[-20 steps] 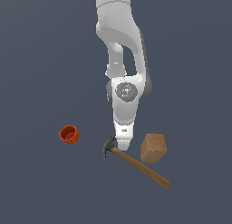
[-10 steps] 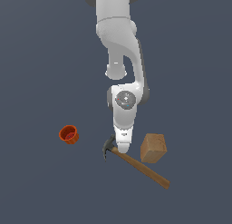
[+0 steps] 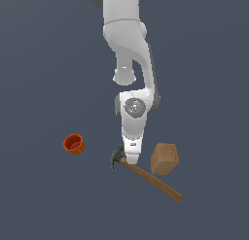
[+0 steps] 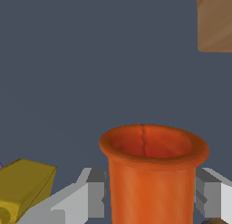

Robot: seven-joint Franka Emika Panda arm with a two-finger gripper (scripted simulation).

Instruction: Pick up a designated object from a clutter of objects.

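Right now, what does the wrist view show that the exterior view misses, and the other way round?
Only the wrist view shows the tiny orange cup upright between the claw fingers, one on each side, plus a yellow piece. Only the exterior view shows the hammer, the red-orange cup and the arm reaching down. Both show the tan wooden block and the dark floor.

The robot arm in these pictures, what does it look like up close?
The arm is smooth white, built of rounded segments with dark grey bands at the joints. A round grey disc with small red marks sits near the wrist. Its tool has blocky light grey fingers. No cables show.
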